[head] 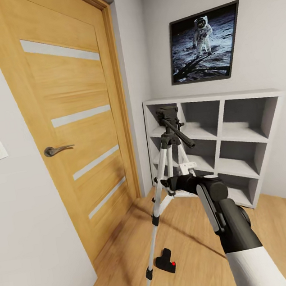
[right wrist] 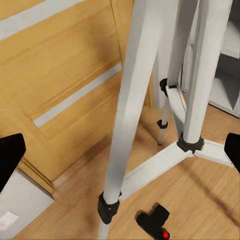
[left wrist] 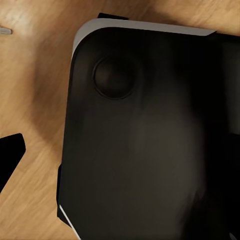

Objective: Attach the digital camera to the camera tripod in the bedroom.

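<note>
Right gripper (right wrist: 120, 150), fingers wide apart, holds nothing, reaching at tripod (head: 168, 176) legs mid-frame by door (head: 72, 125). Camera (head: 165, 261) lies on floor, lower centre near a tripod foot. Step: approach, pre-pick. Next: drop down & grab camera. Left gripper: can't tell.

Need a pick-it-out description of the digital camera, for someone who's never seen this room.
Start at the oak door and find the camera tripod standing beside it. On the wood floor near its front leg lies the digital camera: a small black body with a bright red dot, the only loose thing on the planks.
</note>
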